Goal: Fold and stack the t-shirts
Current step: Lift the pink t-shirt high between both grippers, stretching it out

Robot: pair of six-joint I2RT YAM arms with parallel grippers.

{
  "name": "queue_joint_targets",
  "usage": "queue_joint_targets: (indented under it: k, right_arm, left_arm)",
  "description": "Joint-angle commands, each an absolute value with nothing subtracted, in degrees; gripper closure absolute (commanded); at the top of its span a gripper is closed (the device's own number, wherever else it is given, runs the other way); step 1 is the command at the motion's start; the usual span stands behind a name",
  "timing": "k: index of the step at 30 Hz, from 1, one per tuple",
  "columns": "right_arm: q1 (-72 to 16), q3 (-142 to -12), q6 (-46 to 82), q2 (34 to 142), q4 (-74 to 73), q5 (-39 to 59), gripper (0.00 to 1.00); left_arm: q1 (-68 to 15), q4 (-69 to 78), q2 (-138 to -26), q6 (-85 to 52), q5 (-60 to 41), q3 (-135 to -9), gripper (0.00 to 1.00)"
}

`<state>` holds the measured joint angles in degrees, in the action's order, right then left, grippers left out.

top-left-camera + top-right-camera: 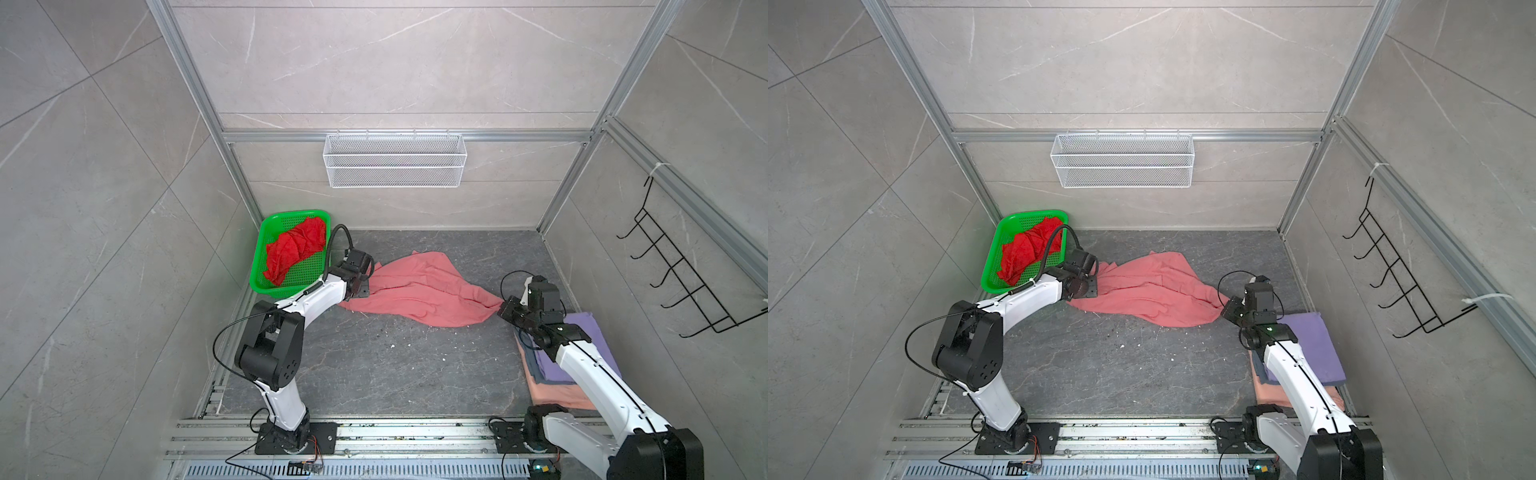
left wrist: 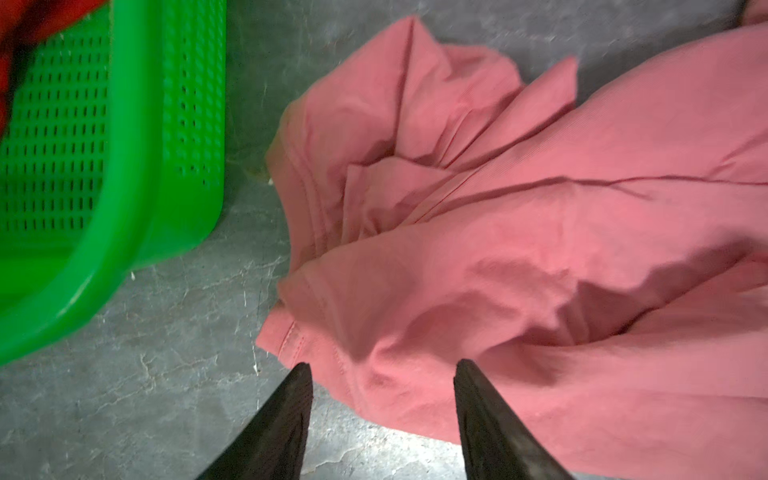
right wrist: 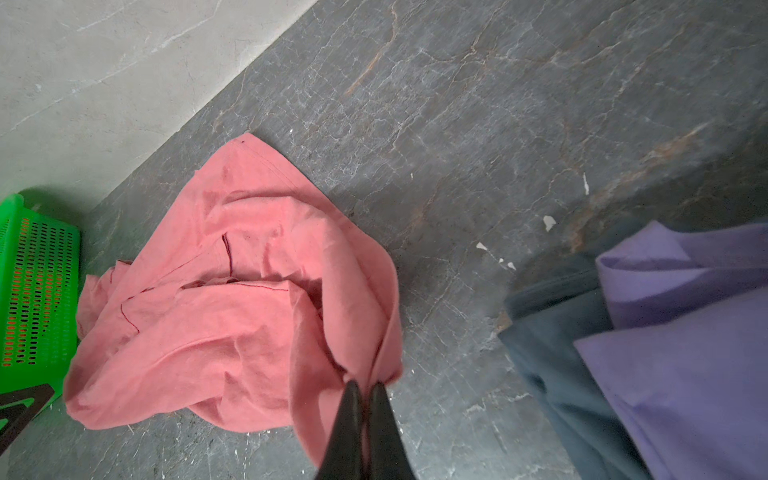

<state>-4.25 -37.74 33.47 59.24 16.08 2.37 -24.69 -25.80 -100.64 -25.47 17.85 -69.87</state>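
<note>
The pink t-shirt lies crumpled on the bench, between my two arms. It looks soft, light and floppy. It will sag and bunch, so I think a hem or corner is the best place to hold. My right tool is pinched tight on one bunched corner. My left tool is spread wide over the hem near the green basket — holding nothing.
</note>
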Motion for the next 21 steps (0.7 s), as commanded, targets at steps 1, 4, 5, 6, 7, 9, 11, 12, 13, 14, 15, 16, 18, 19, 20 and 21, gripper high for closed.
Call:
queue_joint_targets:
  k: [1,4,5,6,7,9,11,12,13,14,15,16,18,19,20,21]
  right_arm:
    - [-4.2,-39.5,33.7,59.5,16.7,2.2,1.0]
    - [-4.2,-39.8,33.9,60.5,15.7,3.4,1.0]
    - [-4.3,-39.8,34.0,60.7,15.3,3.6,1.0]
    - [-4.2,-40.0,34.2,60.8,15.0,3.9,1.0]
    - [-4.3,-40.0,34.2,60.9,14.6,4.2,1.0]
    - [-4.3,-40.2,34.5,61.0,13.8,4.8,1.0]
    - [-4.2,-40.6,34.6,61.1,13.3,5.2,1.0]
    - [-4.3,-41.1,34.5,61.0,13.2,5.3,1.0]
    - [-4.2,-41.7,34.2,60.9,13.2,5.3,1.0]
    - [-4.2,-42.6,33.7,60.8,13.3,5.2,1.0]
    - [-4.3,-43.7,33.0,60.7,13.4,5.1,1.0]
    - [-4.2,-44.9,32.3,60.6,13.5,5.0,1.0]
    - [-4.2,-48.4,30.9,60.6,14.4,4.3,1.0]
    - [-4.2,-50.3,30.1,60.6,14.9,4.0,1.0]
    - [-4.2,-52.4,29.2,60.7,15.2,3.7,1.0]
    - [-4.2,-54.7,28.4,60.7,15.5,3.2,1.0]
  left_arm:
    - [-22.6,-26.3,-98.3,-29.7,14.8,-67.7,0.41]
    - [-20.7,-22.9,-98.9,-31.4,10.0,-65.3,0.42]
    - [-20.0,-21.6,-99.1,-31.8,8.7,-64.6,0.42]
    - [-19.5,-20.3,-99.6,-32.3,7.2,-64.0,0.42]
    - [-18.9,-19.2,-100.1,-32.4,5.9,-63.5,0.42]
    - [-18.0,-17.0,-101.5,-32.5,2.7,-63.1,0.48]
    - [-17.9,-14.7,-102.0,-32.4,-0.2,-62.8,0.61]
    - [-17.9,-13.5,-101.8,-32.4,-1.6,-62.8,0.72]
    - [-17.9,-12.7,-101.4,-32.2,-2.4,-62.7,0.8]
    - [-18.0,-12.4,-100.6,-31.9,-3.1,-62.9,0.88]
    - [-17.9,-12.4,-99.3,-31.2,-3.7,-63.2,0.95]
    - [-17.9,-12.4,-98.0,-30.4,-4.2,-63.4,1.0]
    - [-17.9,-13.7,-94.1,-29.0,-4.4,-64.4,1.0]
    - [-17.9,-14.5,-92.0,-28.2,-4.5,-65.2,1.0]
    - [-17.9,-15.2,-89.5,-27.5,-4.4,-66.0,1.0]
    - [-17.8,-16.0,-86.9,-26.8,-4.4,-67.0,1.0]
